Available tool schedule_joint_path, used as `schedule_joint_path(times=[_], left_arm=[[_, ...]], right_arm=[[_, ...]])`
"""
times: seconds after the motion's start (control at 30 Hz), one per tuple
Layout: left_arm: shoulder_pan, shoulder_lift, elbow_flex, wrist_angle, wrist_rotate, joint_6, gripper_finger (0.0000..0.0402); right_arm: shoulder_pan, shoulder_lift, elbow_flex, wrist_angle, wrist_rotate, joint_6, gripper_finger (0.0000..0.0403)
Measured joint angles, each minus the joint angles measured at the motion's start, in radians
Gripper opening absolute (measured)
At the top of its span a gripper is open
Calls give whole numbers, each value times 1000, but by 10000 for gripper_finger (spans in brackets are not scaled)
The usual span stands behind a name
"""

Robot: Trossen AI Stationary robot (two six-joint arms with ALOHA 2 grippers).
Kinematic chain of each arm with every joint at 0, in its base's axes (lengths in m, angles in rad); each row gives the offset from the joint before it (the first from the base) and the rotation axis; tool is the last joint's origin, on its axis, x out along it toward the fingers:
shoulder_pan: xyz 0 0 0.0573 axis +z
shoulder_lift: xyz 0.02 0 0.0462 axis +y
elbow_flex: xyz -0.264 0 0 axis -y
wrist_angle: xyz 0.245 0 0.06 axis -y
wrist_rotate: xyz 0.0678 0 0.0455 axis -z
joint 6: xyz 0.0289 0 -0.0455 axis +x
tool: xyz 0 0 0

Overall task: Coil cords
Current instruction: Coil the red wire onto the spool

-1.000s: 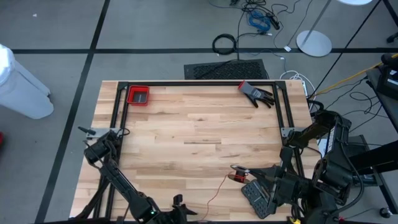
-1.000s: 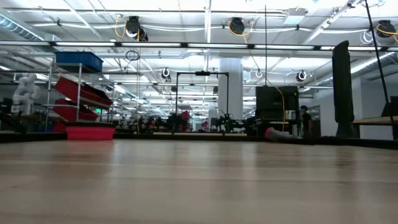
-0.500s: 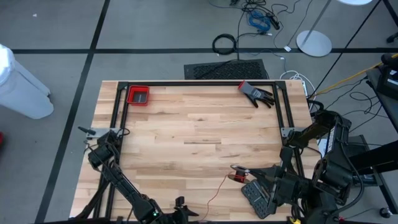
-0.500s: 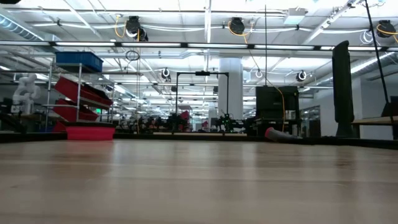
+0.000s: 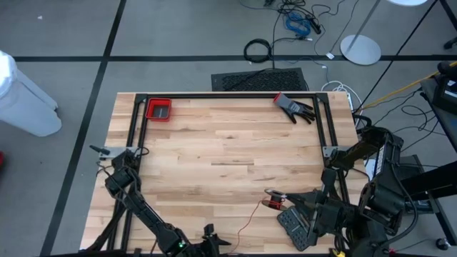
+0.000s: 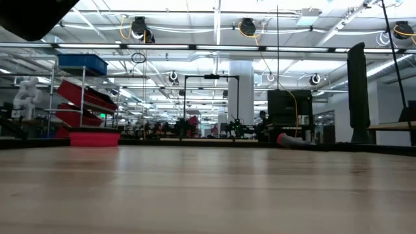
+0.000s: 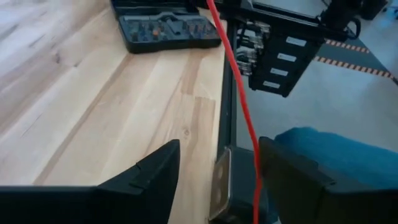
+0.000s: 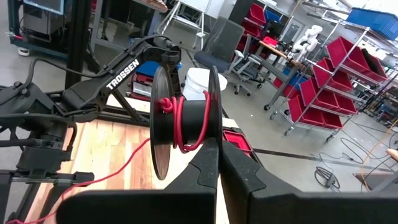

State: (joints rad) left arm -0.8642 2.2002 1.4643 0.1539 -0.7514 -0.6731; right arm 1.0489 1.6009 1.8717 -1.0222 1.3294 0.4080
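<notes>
We see the thin red cord point(image 5: 251, 216) running across the near right part of the pale wooden table point(image 5: 214, 153), from the near edge up to a small black spool with a black centre point(image 5: 273, 203) beside an open dark case of small bits point(image 5: 292, 225). From above the cord is a faint line and its near end is lost at the frame's bottom edge.

The right gripper point(image 8: 219, 163) is at that spot, and its own camera shows it best: the two dark fingers are pressed together on the rim of the black spool point(image 8: 180, 121), which stands on edge with several turns of red cord point(image 8: 181, 124) wound on its hub. A loose strand trails off toward the table. In the overhead picture this gripper point(image 5: 284, 200) stands out against the wood, but we cannot read its fingers there.

The left gripper point(image 7: 217, 165) sits at the middle of the table's near edge; from above only its arm shows, low in the frame. Its wrist camera shows the fingers point(image 7: 155, 171) spread apart, with the red cord point(image 7: 239, 93) passing through the gap; whether it touches either finger is unclear.

The table-level camera shows neither gripper nor cord, only bare wood and a dark blurred shape point(image 6: 32, 13) cutting its upper left corner.
</notes>
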Motion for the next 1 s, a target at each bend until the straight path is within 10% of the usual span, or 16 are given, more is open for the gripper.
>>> schedule_joint_path(times=[0.57,1.0], left_arm=[[-7,0,0,-2,10,1,15],[-44,-204,0,-288,5,29,4]], right_arm=[[0,0,0,0,0,2,0],[0,0,0,0,0,3,0]])
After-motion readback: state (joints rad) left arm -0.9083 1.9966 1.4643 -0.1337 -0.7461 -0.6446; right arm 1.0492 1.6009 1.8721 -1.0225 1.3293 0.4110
